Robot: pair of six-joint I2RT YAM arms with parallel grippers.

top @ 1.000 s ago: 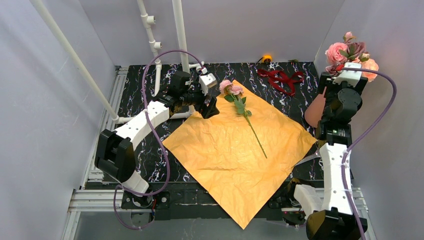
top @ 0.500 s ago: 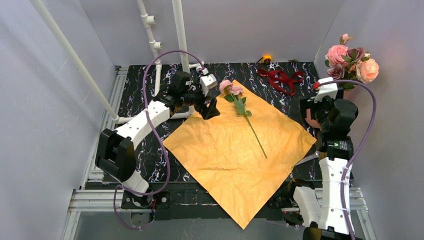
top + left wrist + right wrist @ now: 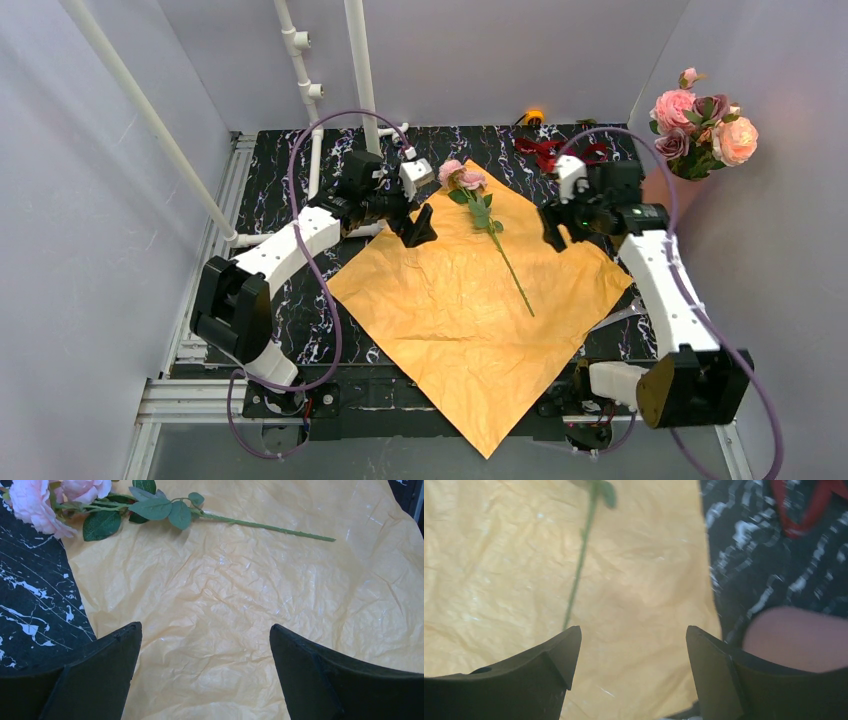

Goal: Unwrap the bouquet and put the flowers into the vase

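With most flowers [image 3: 703, 125] in the vase [image 3: 665, 188], the last rose [image 3: 492, 228] lies between the open, empty left hand [image 3: 420, 226] and right hand [image 3: 560, 236], so a stem pinch seems next.

Black marbled table [image 3: 270, 170]. Orange wrapping paper [image 3: 470, 310] spread flat on it, dark red ribbon [image 3: 537, 150] at far edge, vase [image 3: 796, 640] far right.
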